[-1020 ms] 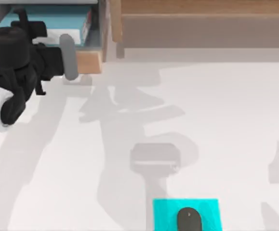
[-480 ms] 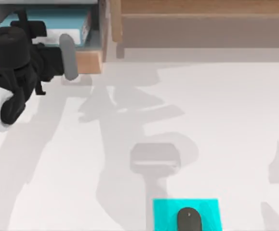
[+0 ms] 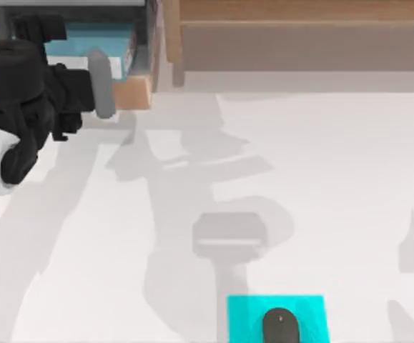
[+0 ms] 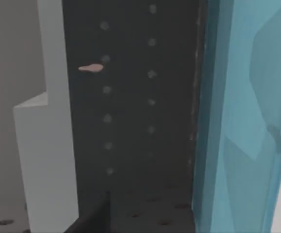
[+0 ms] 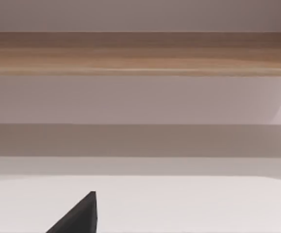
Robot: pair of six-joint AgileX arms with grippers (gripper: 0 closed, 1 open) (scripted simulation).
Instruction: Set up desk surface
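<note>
The white desk surface [image 3: 321, 179] spreads across the top view. My left gripper [image 3: 41, 30] reaches into the open wooden drawer [image 3: 132, 91] at the back left, over a light-blue book [image 3: 99, 36] lying inside. In the left wrist view the blue book [image 4: 247, 111] shows close up, beside a dark dotted panel [image 4: 130, 107] and a white block [image 4: 48, 155]. A black piece of my right gripper [image 5: 79, 217] hangs over the desk surface [image 5: 189, 204], facing the wooden shelf [image 5: 140, 53].
A grey wrist camera [image 3: 102, 84] sticks out from my left arm. The light-brown shelf unit [image 3: 299, 36] runs along the back. At the front edge a dark mouse [image 3: 281, 327] sits on a cyan pad [image 3: 244, 314].
My left gripper has hardly moved, but the blue book's left edge has shifted to the right. The arm's shadow on the desk shifted slightly. The mouse and pad stayed put.
</note>
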